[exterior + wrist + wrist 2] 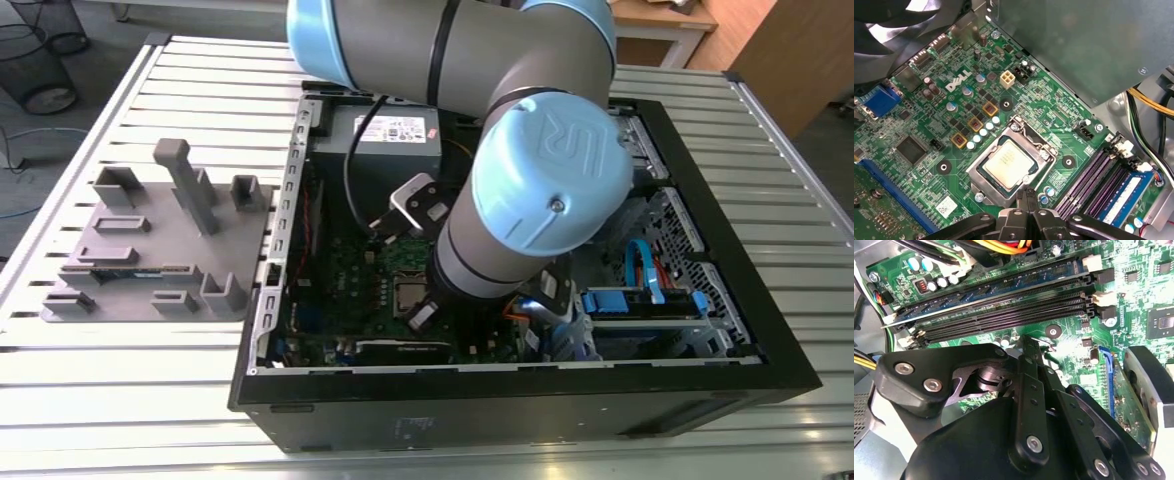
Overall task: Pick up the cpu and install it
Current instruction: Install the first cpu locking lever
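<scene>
Silvery metal draws my eye first: the cpu (1009,162) lies flat and square inside its socket frame (981,180) on the green motherboard (1054,107), as I see it in the first wrist view. My gripper (1026,195) hangs just beside one edge of that socket. Its two fingertips are pinched together with nothing between them, and from what I can see they are clear of the chip. In the second wrist view the black finger linkages meet in the same narrow point above the board, close to the long dark memory slots (1004,310).

From the exterior view, the arm (534,190) reaches down into the open computer case (534,400), which lies on its side on a slatted metal table (134,400). The grey power supply box (387,135) sits at the far end of the case, beyond the socket. A grey fixture tray (147,250) with upright pegs and pockets rests on the table to the exterior view's left of the case, just beside its wall. Blue cables (641,265) run through the case on the exterior view's right.
</scene>
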